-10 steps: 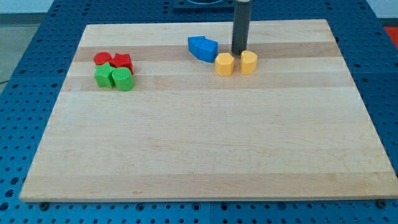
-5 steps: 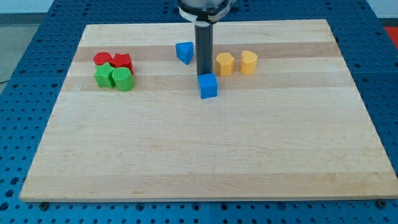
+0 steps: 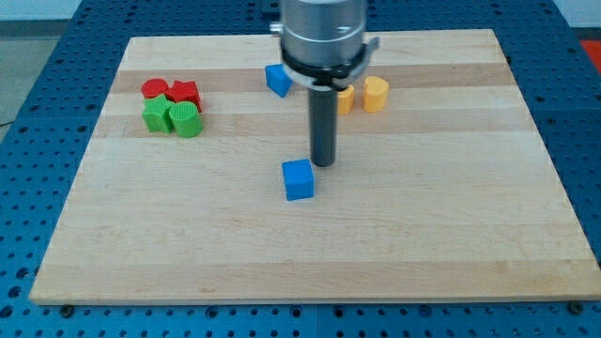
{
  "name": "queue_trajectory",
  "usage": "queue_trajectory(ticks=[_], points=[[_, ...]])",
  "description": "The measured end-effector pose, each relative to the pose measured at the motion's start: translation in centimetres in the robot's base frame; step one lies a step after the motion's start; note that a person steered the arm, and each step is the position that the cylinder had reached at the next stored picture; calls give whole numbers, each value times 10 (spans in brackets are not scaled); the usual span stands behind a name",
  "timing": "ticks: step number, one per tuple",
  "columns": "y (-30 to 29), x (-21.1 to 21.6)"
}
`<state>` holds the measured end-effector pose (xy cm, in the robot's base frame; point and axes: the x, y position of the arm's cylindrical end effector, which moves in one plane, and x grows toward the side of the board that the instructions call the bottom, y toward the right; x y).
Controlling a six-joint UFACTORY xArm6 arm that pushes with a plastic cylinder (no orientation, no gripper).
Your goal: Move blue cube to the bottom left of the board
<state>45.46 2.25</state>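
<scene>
The blue cube [image 3: 299, 179] lies near the middle of the wooden board [image 3: 310, 253]. My tip [image 3: 323, 164] stands just to the upper right of the cube, close to its top right corner; I cannot tell whether it touches. A second blue block [image 3: 277, 79], wedge-like, lies near the view's top, partly behind the arm.
Two red blocks [image 3: 171, 91] and two green blocks [image 3: 173, 117] cluster at the upper left. Two yellow blocks [image 3: 375, 93] lie at the upper middle, one partly hidden by the arm. The board's edges border a blue perforated table.
The blue cube has slid down and to the left, from upper middle toward the board's centre. My tip has followed it downward.
</scene>
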Motion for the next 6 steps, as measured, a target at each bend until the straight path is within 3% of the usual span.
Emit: queue_trajectory(ticks=[3, 4, 5, 6], points=[[-132, 52], [-84, 52], [-75, 67], [-124, 85]])
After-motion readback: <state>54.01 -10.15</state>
